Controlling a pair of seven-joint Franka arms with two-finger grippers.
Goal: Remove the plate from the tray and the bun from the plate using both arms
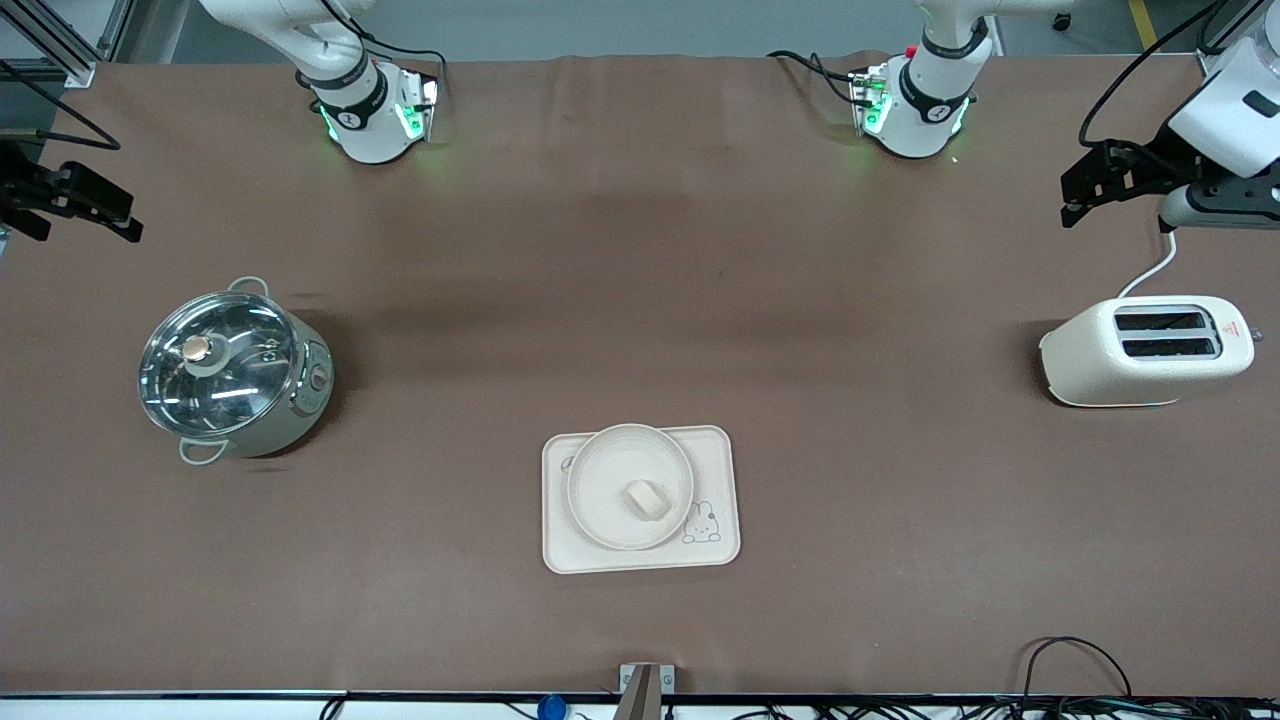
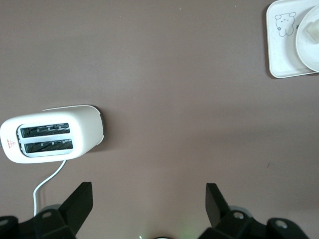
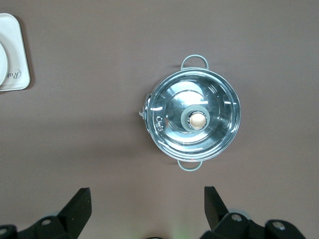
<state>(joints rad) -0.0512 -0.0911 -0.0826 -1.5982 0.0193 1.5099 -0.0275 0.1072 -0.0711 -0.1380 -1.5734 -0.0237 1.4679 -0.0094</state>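
The round cream-white plate [image 1: 610, 470] lies on the rectangular cream tray [image 1: 720, 540] with the rabbit drawing, in the middle of the table near the front camera. The small pale bun [image 1: 647, 499] lies on the plate. The left gripper [image 1: 1072, 200] is open and empty, up in the air at the left arm's end of the table, close to the toaster. The right gripper [image 1: 100, 215] is open and empty, up in the air at the right arm's end, close to the pot. The left wrist view shows the left gripper [image 2: 148, 199] wide open, with the tray [image 2: 279, 55], plate [image 2: 306, 47] and bun [image 2: 314, 30] at the picture's edge. The right wrist view shows the right gripper [image 3: 147, 199] wide open.
A white two-slot toaster [image 1: 1150, 350] with a white cord stands at the left arm's end; it also shows in the left wrist view [image 2: 50, 139]. A steel pot with a glass lid [image 1: 230, 370] stands at the right arm's end, and shows in the right wrist view [image 3: 194, 119]. Brown tabletop lies between them.
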